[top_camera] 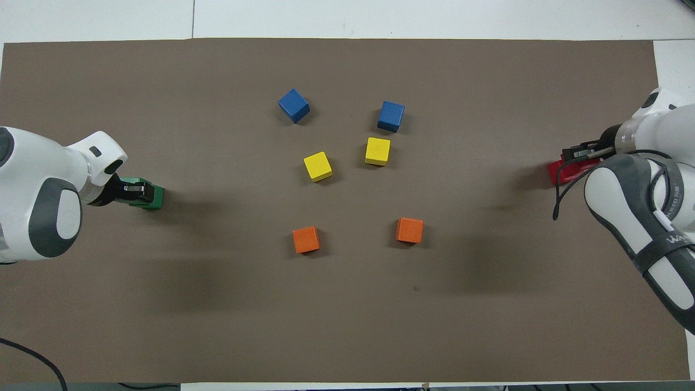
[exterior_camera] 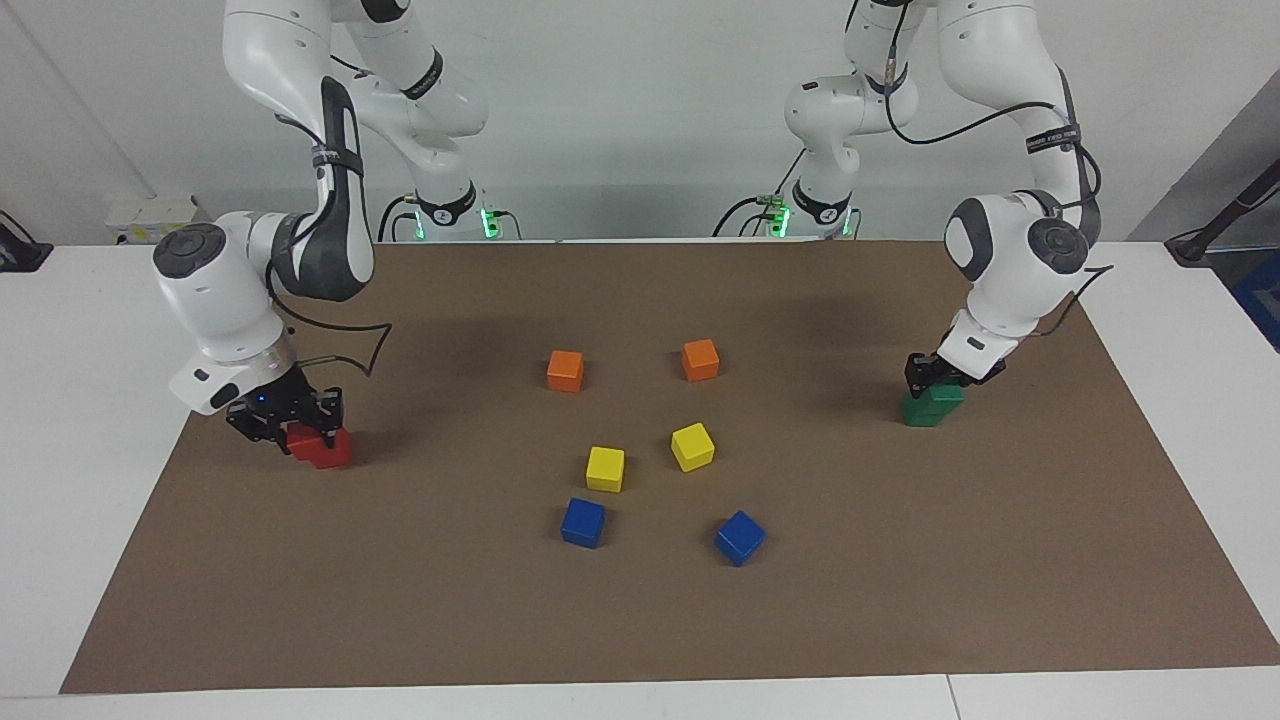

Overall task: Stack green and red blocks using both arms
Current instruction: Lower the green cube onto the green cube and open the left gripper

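Note:
Two dark green blocks [exterior_camera: 930, 408] sit stacked near the left arm's end of the mat, the upper one a little offset on the lower one. My left gripper [exterior_camera: 935, 375] is down on the stack, opening around the upper green block [top_camera: 151, 196]. Two red blocks [exterior_camera: 325, 450] are stacked near the right arm's end. My right gripper [exterior_camera: 290, 418] is down on them, shut on the upper red block [top_camera: 562, 171]. Each gripper hides much of its upper block.
In the middle of the brown mat [exterior_camera: 640, 620] lie two orange cubes [exterior_camera: 565, 370] [exterior_camera: 700, 360], two yellow cubes [exterior_camera: 605, 468] [exterior_camera: 692, 446] and two blue cubes [exterior_camera: 583, 522] [exterior_camera: 739, 537], the orange nearest the robots and the blue farthest.

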Tool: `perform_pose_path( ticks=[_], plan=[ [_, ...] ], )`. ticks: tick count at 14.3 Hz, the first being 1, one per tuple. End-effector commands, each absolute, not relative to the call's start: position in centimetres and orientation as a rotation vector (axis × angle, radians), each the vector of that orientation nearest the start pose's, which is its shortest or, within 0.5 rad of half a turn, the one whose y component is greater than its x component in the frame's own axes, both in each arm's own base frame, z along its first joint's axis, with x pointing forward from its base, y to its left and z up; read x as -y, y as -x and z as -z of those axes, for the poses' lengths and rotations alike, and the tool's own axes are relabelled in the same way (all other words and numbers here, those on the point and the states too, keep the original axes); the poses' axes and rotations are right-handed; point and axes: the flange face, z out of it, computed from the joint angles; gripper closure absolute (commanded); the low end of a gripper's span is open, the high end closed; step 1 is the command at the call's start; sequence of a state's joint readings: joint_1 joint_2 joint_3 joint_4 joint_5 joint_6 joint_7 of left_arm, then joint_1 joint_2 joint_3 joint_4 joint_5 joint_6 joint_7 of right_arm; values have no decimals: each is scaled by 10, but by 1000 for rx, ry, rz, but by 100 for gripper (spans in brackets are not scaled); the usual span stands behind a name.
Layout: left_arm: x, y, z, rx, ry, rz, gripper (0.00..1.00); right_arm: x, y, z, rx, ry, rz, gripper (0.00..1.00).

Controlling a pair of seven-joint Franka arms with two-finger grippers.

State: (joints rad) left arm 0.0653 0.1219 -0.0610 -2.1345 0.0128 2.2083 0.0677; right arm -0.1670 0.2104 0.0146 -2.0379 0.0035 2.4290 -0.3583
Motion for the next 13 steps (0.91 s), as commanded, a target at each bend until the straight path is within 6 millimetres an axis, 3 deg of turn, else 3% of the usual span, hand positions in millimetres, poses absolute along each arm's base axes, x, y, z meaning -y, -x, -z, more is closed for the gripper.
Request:
perform_pose_path(
  ticks=[1, 3, 5, 8, 9, 10, 11, 13],
  plan=[
    [-6, -543, -355, -92, 3150, -52, 0, 92, -583, -362, 337, 3138, 307, 100],
    [-2, -557, -382, -87, 3149, 3, 0, 93, -583, -362, 335, 3138, 307, 100],
    [-4, -581, -433, -35, 3152, -26, 0, 93, -583, -362, 318, 3127, 312, 100],
    [25, -589, -501, -38, 3144, -120, 0, 93, -583, -362, 304, 3102, 321, 100],
    [33, -582, -521, -62, 3141, -137, 0, 93, -583, -362, 297, 3099, 322, 61],
    [35, -569, -540, -67, 3138, -142, 0, 93, -583, -362, 297, 3098, 322, 1],
    [36, -558, -550, -70, 3135, -144, 0, 93, -583, -363, 297, 3099, 325, 0],
    [30, -542, -547, -55, 3132, -175, 0, 93, -583, -362, 300, 3099, 325, 0]
  ],
)
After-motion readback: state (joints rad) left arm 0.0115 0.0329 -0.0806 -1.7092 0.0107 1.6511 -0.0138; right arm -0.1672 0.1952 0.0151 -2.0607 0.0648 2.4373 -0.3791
